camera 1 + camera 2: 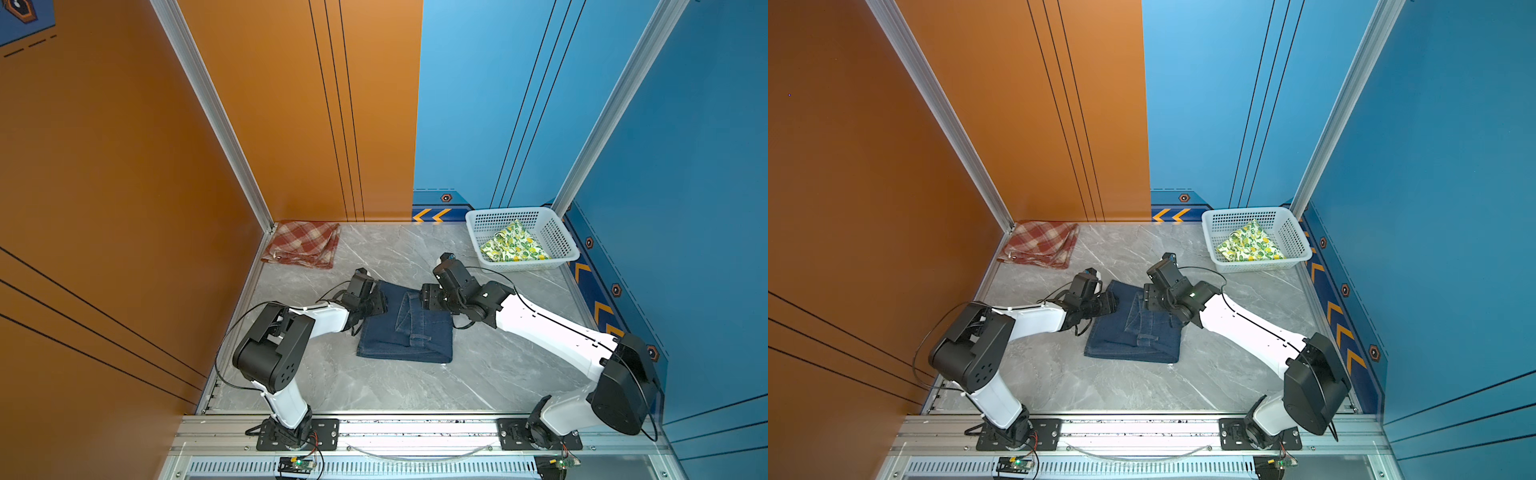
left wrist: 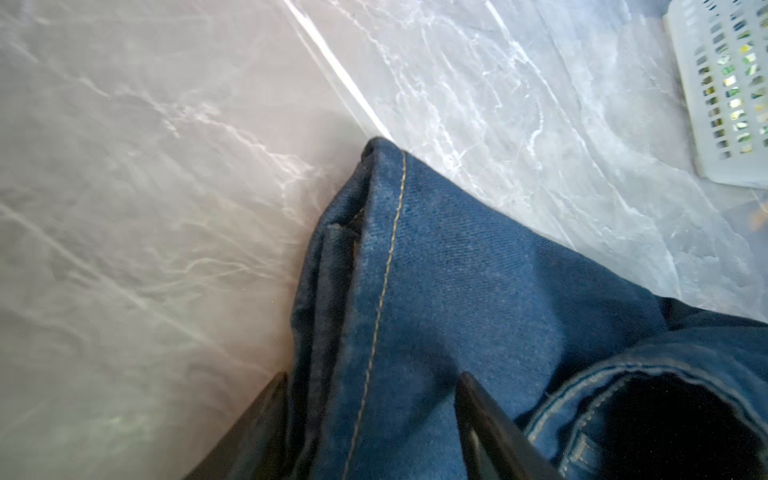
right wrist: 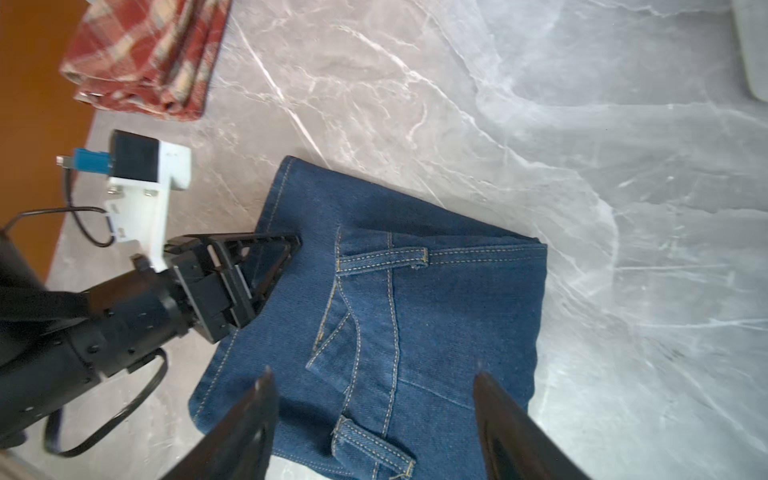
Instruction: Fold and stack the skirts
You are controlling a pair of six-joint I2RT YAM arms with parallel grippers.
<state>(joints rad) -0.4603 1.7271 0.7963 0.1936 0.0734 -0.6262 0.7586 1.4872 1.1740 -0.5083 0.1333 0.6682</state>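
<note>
The dark blue denim skirt [image 1: 407, 332] [image 1: 1133, 332] lies folded flat in the middle of the table. My left gripper [image 1: 381, 302] [image 2: 374, 376] is low at its far left corner. It is open, and its fingers straddle the stitched edge of the denim [image 2: 457, 270]. My right gripper [image 1: 424, 297] [image 3: 372, 372] hovers over the far right part of the denim [image 3: 436, 311], jaws wide open and holding nothing. The red-and-cream plaid skirt [image 1: 303, 244] [image 3: 153, 54] lies folded in the far left corner. The lemon-print skirt [image 1: 513, 243] [image 1: 1250, 243] sits crumpled in the basket.
A white perforated basket [image 1: 498, 218] [image 1: 1237, 218] [image 2: 723, 83] stands at the far right corner. Orange and blue walls close in the grey marble table on three sides. Bare marble lies in front of the denim and between it and the plaid skirt.
</note>
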